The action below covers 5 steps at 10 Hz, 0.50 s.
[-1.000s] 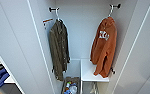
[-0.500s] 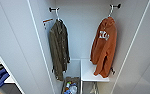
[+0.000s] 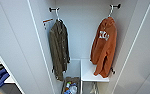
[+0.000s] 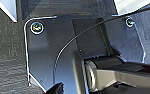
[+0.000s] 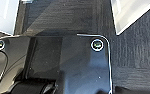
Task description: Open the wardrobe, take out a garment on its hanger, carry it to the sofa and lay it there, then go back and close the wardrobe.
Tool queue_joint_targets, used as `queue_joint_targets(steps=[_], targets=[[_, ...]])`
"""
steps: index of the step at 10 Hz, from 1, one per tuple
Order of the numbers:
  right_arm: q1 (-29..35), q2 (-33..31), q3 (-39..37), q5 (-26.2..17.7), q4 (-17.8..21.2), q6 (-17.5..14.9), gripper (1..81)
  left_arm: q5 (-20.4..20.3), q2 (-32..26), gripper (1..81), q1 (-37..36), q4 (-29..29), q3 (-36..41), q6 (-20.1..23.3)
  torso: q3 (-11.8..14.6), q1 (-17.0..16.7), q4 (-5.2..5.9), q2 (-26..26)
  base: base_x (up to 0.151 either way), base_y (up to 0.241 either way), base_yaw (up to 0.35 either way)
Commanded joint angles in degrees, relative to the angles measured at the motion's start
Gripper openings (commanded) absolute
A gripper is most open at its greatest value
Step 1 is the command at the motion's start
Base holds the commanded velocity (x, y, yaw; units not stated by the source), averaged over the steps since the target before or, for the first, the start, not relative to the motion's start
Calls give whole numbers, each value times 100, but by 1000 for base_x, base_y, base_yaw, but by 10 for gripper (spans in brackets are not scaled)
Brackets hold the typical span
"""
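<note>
Wardrobe [image 3: 138, 50] open; rust-orange hooded sweatshirt [image 3: 103, 50] hangs on its white hanger [image 3: 111, 10]. I should lift the hook clear. End effector states: cannot tell.

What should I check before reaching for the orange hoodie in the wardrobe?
1. Wardrobe doors open: ok, the interior is exposed.
2. Rust-orange hoodie on its white hanger, hooked at the right: ok.
3. Olive jacket apart from the hoodie: ok, a wide gap lies between them.
4. Hoodie hem against the white shelf: cannot tell whether it would catch.
5. Claw states: cannot tell.
</note>
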Motion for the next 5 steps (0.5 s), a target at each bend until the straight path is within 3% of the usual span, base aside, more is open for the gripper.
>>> queue_joint_targets(steps=[1, 5], targets=[[-19, -12, 255, -339, 59, 15, 811, 282, -35, 811, -207, 8, 6, 10, 0, 0, 0, 0, 0, 0, 0], [-390, -65, 361, -411, -11, -3, 811, 581, -26, 811, -163, -194, 15, -34, 0, -2, 0, -2, 0, 0, 0]])
